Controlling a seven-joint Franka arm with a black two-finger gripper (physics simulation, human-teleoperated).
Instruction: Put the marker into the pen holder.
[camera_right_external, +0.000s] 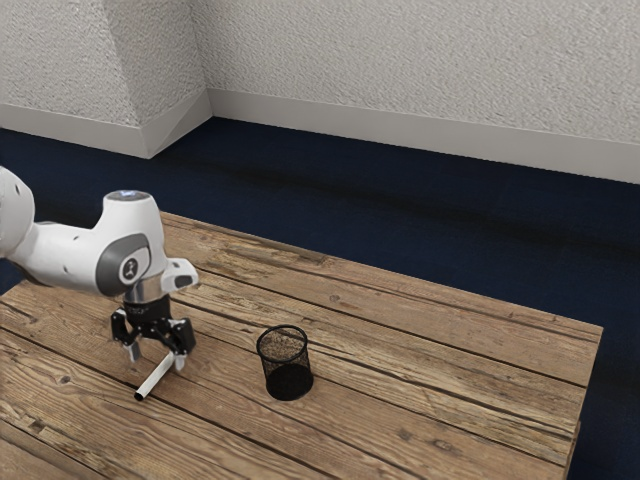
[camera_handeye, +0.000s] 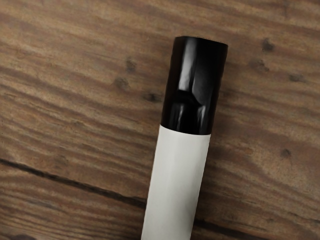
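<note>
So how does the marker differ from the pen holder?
The marker lies on its side, while the pen holder stands upright. The marker is slim; the pen holder is much wider, with an open top. The marker is white with a black end, whereas the pen holder is black mesh. Both rest on the wooden table.

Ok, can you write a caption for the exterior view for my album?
Open jaws at a white marker, an empty mesh pen holder nearby on the wooden table.
</note>
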